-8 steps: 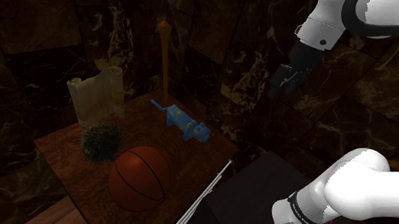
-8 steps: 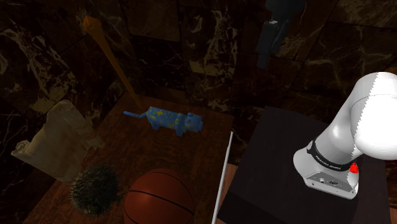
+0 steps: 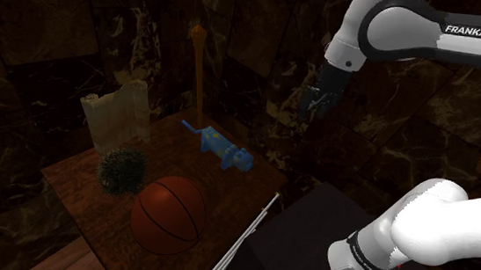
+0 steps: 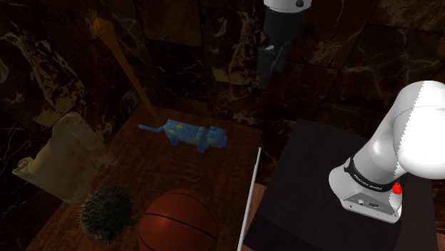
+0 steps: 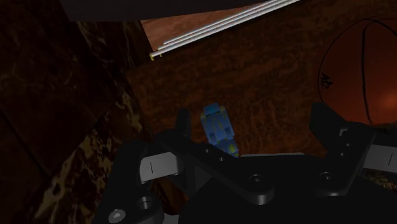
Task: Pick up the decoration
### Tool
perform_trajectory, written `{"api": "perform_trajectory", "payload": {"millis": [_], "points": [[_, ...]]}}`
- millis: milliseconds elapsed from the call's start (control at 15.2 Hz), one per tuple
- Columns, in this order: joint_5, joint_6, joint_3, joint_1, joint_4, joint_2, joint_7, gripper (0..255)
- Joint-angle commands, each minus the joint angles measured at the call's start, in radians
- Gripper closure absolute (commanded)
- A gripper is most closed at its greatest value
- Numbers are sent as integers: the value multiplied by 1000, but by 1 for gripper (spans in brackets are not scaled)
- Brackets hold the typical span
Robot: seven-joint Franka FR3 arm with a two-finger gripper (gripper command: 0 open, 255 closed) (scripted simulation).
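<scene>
Basketball sits nearest on the wooden table, and the rest places from it. Just beyond the basketball, toward the dark marbled wall, lies the decoration — a blue, yellow-spotted animal figure, long and low, flat on the wood. It looks light and rigid, perhaps glossy enough to slip, so its narrow midbody, pinched across the short width, seems the safest hold. Farther off and well above the basketball hangs the gripper, fingers spread apart, holding nothing.
</scene>
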Motion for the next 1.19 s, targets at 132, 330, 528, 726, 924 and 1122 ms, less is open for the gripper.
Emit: {"api": "perform_trajectory", "payload": {"millis": [132, 330, 528, 726, 924, 1122], "points": [[-3, 137, 12, 3, 2, 134, -15, 0], [-8, 228, 19, 4, 23, 244, -24, 0], [-16, 312, 27, 5, 57, 358, -31, 0], [-27, 385, 33, 6, 102, 475, -35, 0], [-42, 448, 38, 8, 160, 594, -36, 0], [-60, 499, 41, 11, 230, 712, -35, 0]]}}
